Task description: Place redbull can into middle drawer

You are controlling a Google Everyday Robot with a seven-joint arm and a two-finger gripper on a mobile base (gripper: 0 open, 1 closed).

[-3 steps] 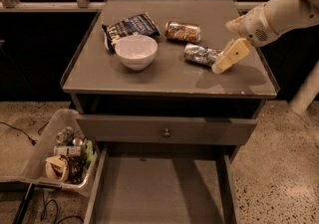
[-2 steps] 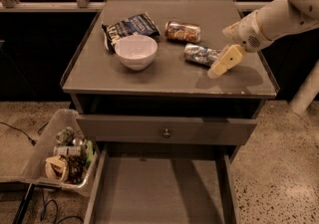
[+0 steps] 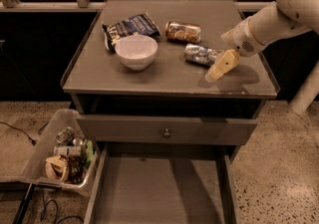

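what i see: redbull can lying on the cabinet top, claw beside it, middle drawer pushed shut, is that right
Not quite: the camera view shows the middle drawer pulled open, not shut. The rest holds: the redbull can lies on the cabinet top, with the claw beside it.

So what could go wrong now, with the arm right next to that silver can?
1. The redbull can lies on its side beside the gripper; a nudge might roll it toward the edge of the table.
2. The gold can lies just behind it, so a sloppy grab might bump it or take the wrong one.
3. The middle drawer sits open low down; a can released too high could bounce or miss.
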